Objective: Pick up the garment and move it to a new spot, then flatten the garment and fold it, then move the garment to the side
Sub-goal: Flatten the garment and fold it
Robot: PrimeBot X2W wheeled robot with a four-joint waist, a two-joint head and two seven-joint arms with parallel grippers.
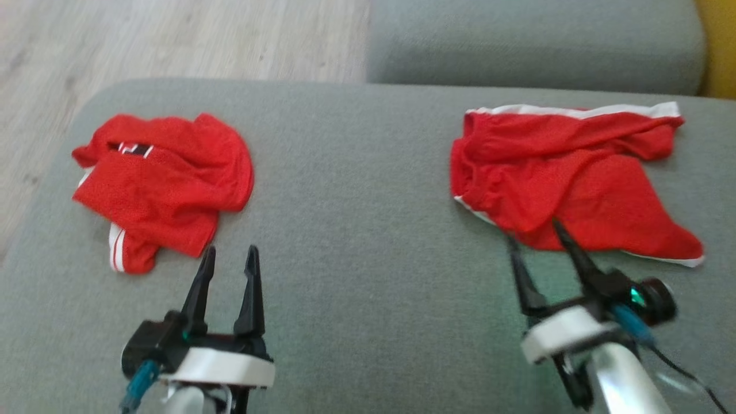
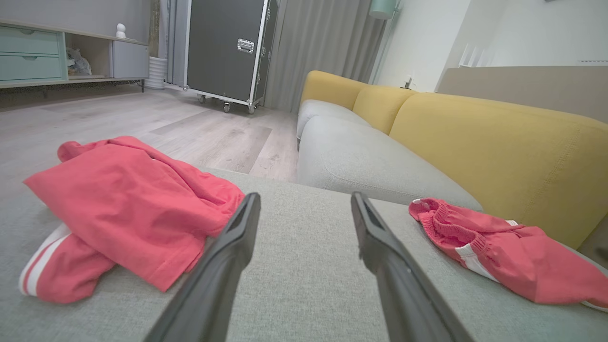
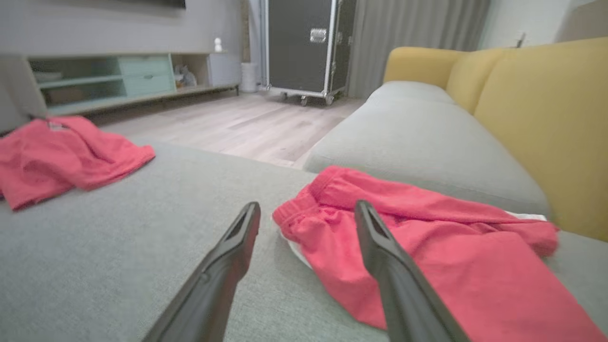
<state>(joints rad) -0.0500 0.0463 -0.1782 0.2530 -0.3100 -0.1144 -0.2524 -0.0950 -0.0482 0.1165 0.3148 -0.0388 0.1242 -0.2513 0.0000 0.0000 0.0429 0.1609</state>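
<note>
Two red garments lie on the grey sofa seat (image 1: 356,230). A crumpled red shirt with white-striped sleeve (image 1: 164,184) (image 2: 128,204) (image 3: 61,152) is at the left. Red shorts with white trim (image 1: 569,178) (image 2: 498,247) (image 3: 451,247) are spread loosely at the right. My left gripper (image 1: 230,249) (image 2: 305,194) stands open and empty just right of the shirt's near hem, above the cushion. My right gripper (image 1: 533,232) (image 3: 308,203) is open at the near left edge of the shorts, one finger over the cloth, holding nothing.
A second grey cushion (image 1: 535,46) lies beyond the seat, with the yellow backrest (image 2: 498,142) to the right. Pale wood floor (image 1: 172,34) is off the seat's left and far edges. A black wheeled case (image 2: 228,47) and a low cabinet (image 2: 47,57) stand far off.
</note>
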